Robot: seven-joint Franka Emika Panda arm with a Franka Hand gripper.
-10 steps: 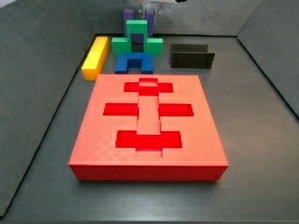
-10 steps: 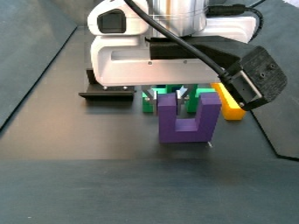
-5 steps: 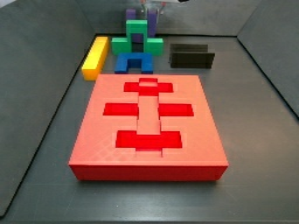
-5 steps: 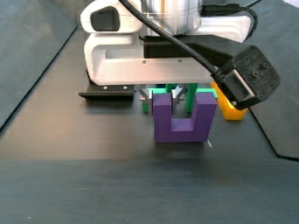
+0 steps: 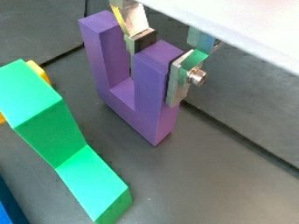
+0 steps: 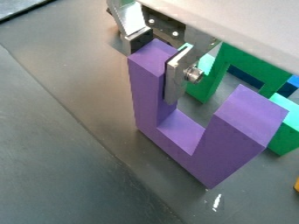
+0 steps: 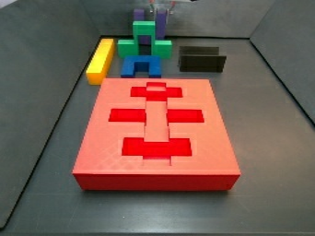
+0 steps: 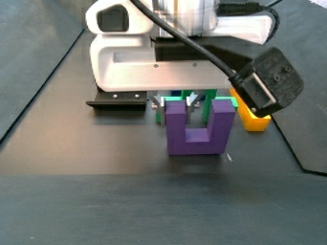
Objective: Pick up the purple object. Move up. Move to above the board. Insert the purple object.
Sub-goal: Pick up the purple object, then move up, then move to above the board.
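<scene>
The purple object [image 8: 201, 136] is a U-shaped block standing upright on the dark floor, prongs up. In a side view both its prongs show behind the green block. My gripper [image 8: 192, 101] reaches down over it. In both wrist views the gripper [image 5: 163, 59] [image 6: 158, 59] straddles one prong of the purple object [image 5: 140, 105] [image 6: 193, 136], with the silver finger plate [image 5: 184, 77] and the opposite dark pad pressed against the prong's sides. The red board [image 7: 110, 138], with recessed cut-outs, lies apart from it in the middle of the floor.
A green block [image 7: 145, 37] [image 5: 47, 122] [image 6: 251, 66] stands right beside the purple object. A blue arch block [image 7: 142, 64] and a yellow bar [image 7: 99, 57] [image 8: 253, 117] lie near it. The dark fixture [image 7: 204, 60] [image 8: 115, 102] stands to one side. Grey walls ring the floor.
Over the last second the gripper and the purple object shifted slightly sideways together in the side view. Since half a second ago nothing has visibly moved.
</scene>
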